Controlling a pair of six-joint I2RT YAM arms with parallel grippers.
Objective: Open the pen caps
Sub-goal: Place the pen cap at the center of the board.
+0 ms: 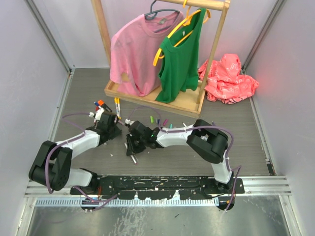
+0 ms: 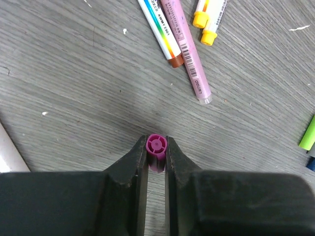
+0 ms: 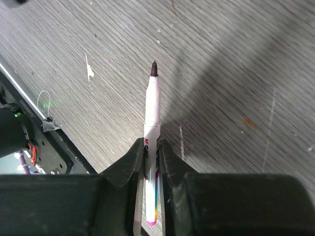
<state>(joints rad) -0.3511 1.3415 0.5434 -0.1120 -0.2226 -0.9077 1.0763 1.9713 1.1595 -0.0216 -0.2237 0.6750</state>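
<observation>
At the centre of the top view, the left arm (image 1: 86, 141) and the right arm (image 1: 184, 136) are bent low over the worktop (image 1: 236, 132), wrists nearly meeting. At the lower middle of the left wrist view, a purple pen cap (image 2: 156, 146) is pinched between narrowed jaws. An uncapped marker (image 3: 152, 108) is clamped in the right jaws, tip pointed up-frame. Just above the right wrist, other caps (image 1: 158, 121) are scattered.

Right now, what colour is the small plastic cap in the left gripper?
The small round plastic cap is purple, clearest in the left wrist view.
</observation>
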